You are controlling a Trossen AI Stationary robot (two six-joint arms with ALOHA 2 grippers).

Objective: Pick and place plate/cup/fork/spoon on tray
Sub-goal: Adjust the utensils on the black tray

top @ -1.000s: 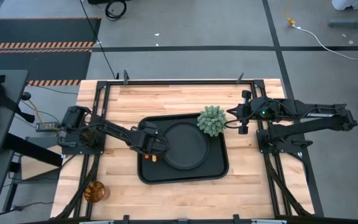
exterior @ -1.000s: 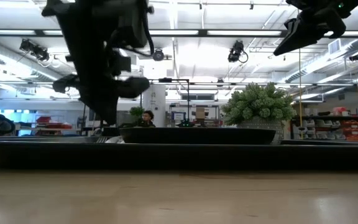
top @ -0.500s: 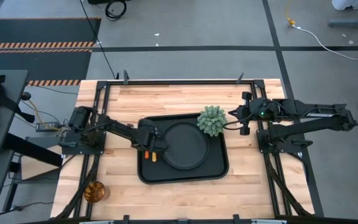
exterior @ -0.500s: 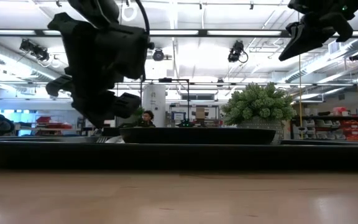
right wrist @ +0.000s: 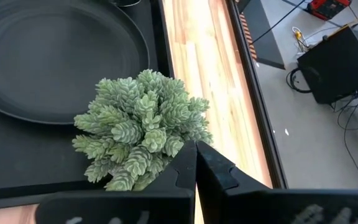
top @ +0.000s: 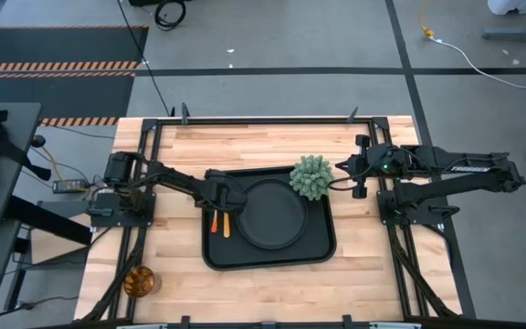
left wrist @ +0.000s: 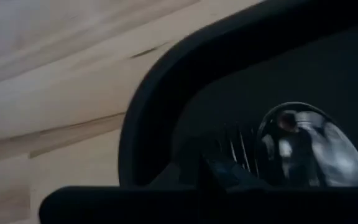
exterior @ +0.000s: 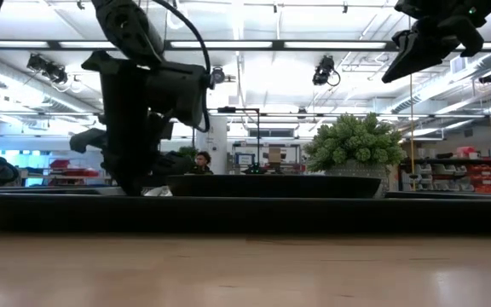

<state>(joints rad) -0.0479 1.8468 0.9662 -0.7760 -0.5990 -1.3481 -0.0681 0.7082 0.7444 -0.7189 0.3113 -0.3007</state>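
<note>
The fork [top: 215, 220] and spoon [top: 226, 225] are lying lengthwise in the tray [top: 322, 249], left of the plate [top: 271, 214], the left gripper [top: 218, 197] hanging low over them with jaws I cannot tell, while the right gripper [top: 357, 167] is hovering clenched beside the plant [top: 310, 176].

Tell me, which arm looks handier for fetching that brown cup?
Left, probably. The cup sits at the table's near-left corner, and the left pincer is nearer it than the right pincer, beyond the plant.

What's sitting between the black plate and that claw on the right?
A small green plant, at the tray's corner, between the plate and the right claw, seen from above.
</note>
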